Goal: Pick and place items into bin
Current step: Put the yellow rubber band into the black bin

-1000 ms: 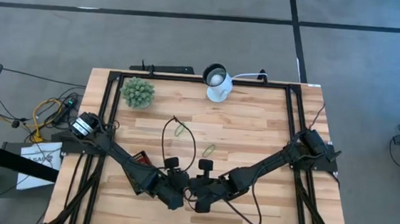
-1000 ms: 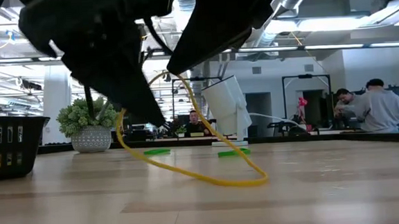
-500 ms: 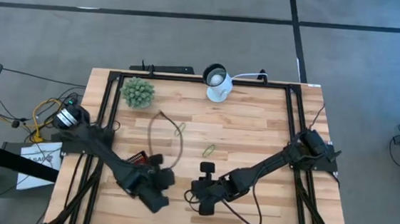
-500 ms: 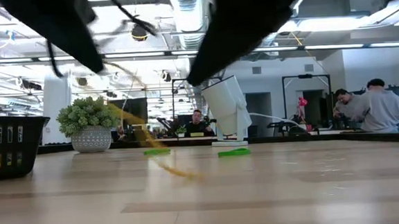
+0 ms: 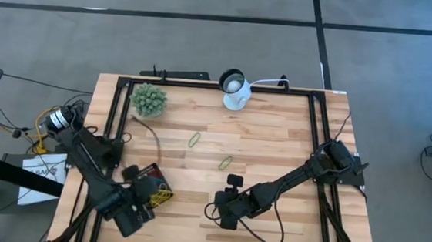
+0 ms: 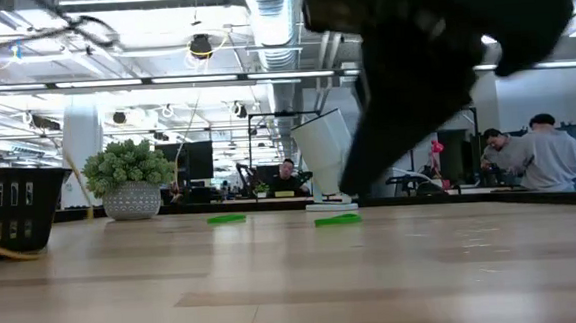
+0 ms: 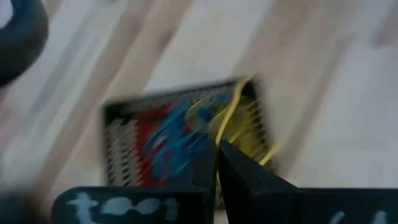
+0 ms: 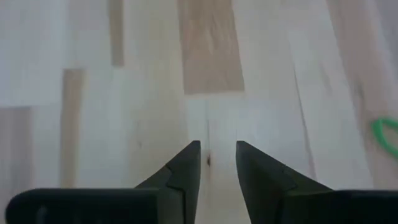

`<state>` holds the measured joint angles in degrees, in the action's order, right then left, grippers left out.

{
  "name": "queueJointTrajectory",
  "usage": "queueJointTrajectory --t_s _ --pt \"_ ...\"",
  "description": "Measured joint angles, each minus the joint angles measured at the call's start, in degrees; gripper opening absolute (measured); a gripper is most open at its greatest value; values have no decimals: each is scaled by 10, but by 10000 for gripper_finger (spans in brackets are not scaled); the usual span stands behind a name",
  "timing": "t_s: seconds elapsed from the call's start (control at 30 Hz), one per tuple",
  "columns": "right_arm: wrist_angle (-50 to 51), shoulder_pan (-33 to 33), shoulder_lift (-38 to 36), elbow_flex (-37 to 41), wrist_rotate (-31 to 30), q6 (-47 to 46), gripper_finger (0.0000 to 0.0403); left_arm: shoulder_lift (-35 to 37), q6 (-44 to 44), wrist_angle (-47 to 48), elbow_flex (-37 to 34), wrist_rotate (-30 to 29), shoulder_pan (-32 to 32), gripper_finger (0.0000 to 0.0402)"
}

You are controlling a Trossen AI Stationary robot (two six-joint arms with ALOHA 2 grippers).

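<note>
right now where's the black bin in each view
High view: bin, left side of the table, near the front edge.
Low view: far left edge.
Left wrist view: centre, bands inside.
Right wrist view: not in it.
Shared landmark: fuzzy green plant, behind the bin.

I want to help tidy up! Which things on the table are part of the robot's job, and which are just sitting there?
Part of the job:
- yellow band pinched in the left gripper
- black bin with bands inside
- two green bands on the wood

Just sitting there:
- fuzzy plant ball
- white lamp
</note>
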<state>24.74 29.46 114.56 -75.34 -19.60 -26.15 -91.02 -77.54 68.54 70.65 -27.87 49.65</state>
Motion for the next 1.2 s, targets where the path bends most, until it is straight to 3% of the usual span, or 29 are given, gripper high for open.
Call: queueJointTrajectory --t_s 0.2,0.33,0.53,0.73,0.87,1.03,1.2 --pt "-17 -3 0 42 0 -50 98 0 -165 160 0 32 34 0" --pt "-38 -3 0 67 -2 -71 98 0 -195 168 0 21 38 0" --pt "-78 -3 -1 85 -3 -75 98 0 -162 107 0 8 29 0" --pt "-87 -3 -1 90 -3 -74 98 0 -86 0 0 -122 28 0" --pt "-87 -3 -1 90 -2 -74 98 0 -13 -74 0 -139 23 0" --pt "-88 -3 -1 90 -2 -74 98 0 15 -114 0 -158 22 0" --pt "-92 -3 -1 90 -2 -74 98 0 41 -142 0 -217 37 0"
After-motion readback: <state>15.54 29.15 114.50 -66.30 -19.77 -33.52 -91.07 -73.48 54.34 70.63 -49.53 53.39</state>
